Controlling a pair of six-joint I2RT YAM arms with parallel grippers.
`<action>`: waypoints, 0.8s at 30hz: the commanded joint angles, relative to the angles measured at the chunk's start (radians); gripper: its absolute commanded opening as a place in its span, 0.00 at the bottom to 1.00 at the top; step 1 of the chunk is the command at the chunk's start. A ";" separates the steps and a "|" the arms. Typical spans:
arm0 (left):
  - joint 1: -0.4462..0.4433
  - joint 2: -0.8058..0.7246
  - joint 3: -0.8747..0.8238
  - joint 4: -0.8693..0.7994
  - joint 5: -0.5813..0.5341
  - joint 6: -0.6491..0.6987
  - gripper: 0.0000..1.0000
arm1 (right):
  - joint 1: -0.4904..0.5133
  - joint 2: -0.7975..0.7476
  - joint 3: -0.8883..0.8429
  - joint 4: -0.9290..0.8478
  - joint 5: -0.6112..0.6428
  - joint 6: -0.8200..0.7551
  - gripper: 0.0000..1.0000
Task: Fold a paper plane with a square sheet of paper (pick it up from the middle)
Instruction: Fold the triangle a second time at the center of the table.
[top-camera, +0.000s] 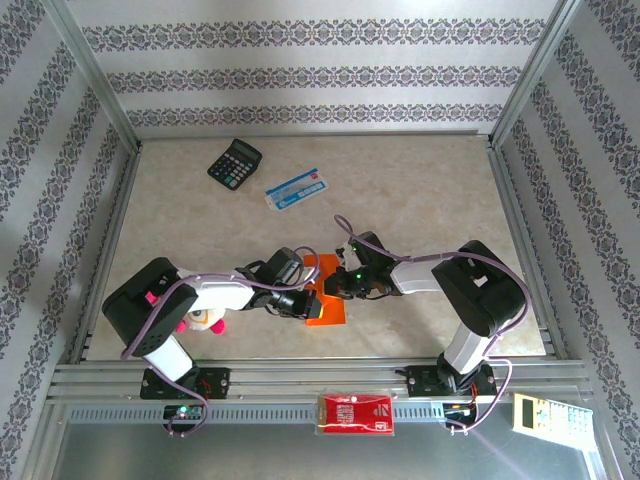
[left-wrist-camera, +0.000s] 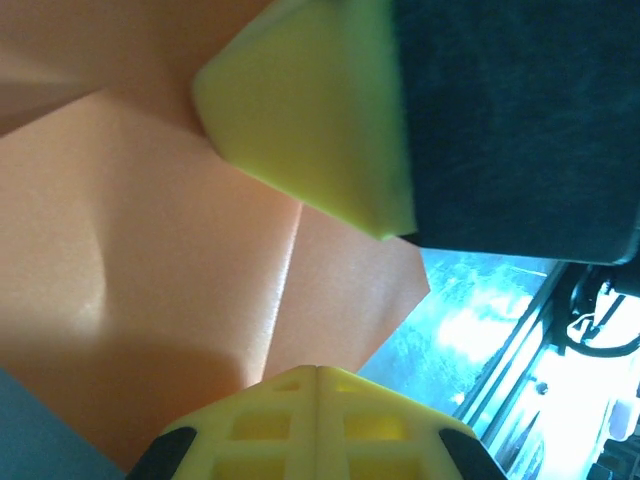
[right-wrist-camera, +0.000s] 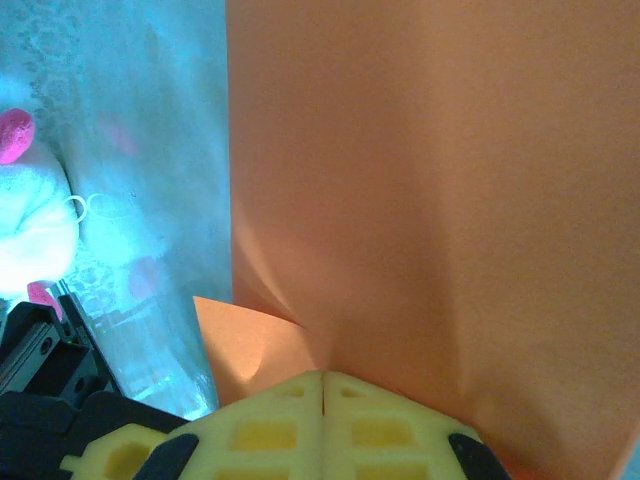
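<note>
Nearest the arm bases, the red packet (top-camera: 355, 412) lay on the front rail, and a plush toy (top-camera: 205, 320) sat close beside the left arm. Neither was part of the job.

Just beyond them, both arms met over the square sheet of paper (top-camera: 330, 310), which lay near the front edge of the table (top-camera: 420, 180), partly folded with a crease running through it. The right gripper (right-wrist-camera: 322, 378) had its fingers pressed together on the sheet, and the paper puckered toward the seam between them. The left gripper (left-wrist-camera: 316, 372) was almost closed at the paper's edge. Whether any paper sat between its pads could not be told.

The main risk appeared to be tearing or crumpling. With two tight pinches so close together, any pull apart or twist would likely rip the thin sheet or set a stray crease. If the left fingers held nothing, a fold could spring back or land skewed. The left elbow might also nudge the toy.

Farther back, the blue-and-white packet (top-camera: 295, 188) and the calculator (top-camera: 234, 162) lay well apart from the work.
</note>
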 joint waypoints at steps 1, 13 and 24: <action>-0.007 0.015 0.026 -0.031 -0.029 0.035 0.00 | -0.009 0.047 -0.042 -0.067 0.098 -0.007 0.00; -0.007 0.022 0.003 -0.082 -0.028 0.069 0.00 | -0.014 0.057 -0.040 -0.105 0.118 -0.008 0.00; -0.006 0.004 -0.056 -0.077 0.009 0.049 0.00 | -0.015 0.082 -0.033 -0.135 0.131 -0.008 0.00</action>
